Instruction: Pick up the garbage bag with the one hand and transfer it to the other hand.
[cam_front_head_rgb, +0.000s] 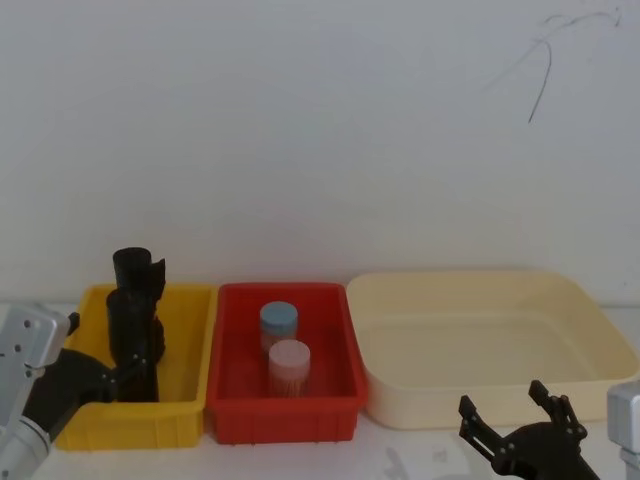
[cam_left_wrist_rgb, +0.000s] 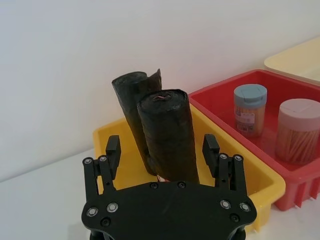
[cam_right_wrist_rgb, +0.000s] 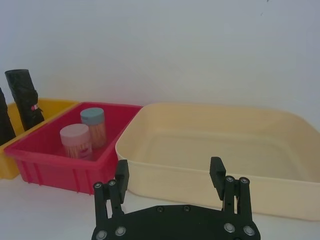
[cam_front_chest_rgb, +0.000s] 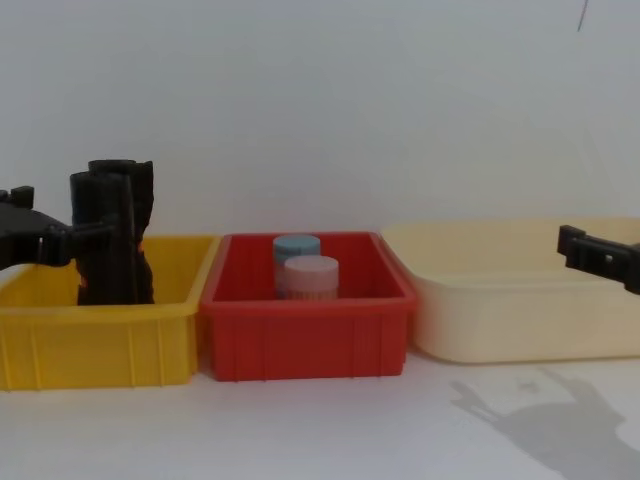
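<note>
Big cream tub (cam_front_head_rgb: 480, 405) on the right, yellow bin (cam_front_head_rgb: 130, 425) far left. The garbage bag (cam_left_wrist_rgb: 167, 140) stands upright in that bin: matte black crinkly roll, tiny red mark on top, twin roll (cam_left_wrist_rgb: 131, 97) right behind. Left gripper (cam_left_wrist_rgb: 161, 146) is spread wide around it. Right gripper (cam_right_wrist_rgb: 169, 174) is spread too, before the tub. The label on the blue-lidded jar (cam_left_wrist_rgb: 249, 109) is unreadable.

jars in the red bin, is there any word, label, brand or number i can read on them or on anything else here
No text can be read in any view.
Blue-lidded jar: a pale label on its side, print too blurred to read.
Pink-lidded jar: a small pinkish label, print unreadable.
Garbage bag: a small red mark on its side, no letters made out.
</note>
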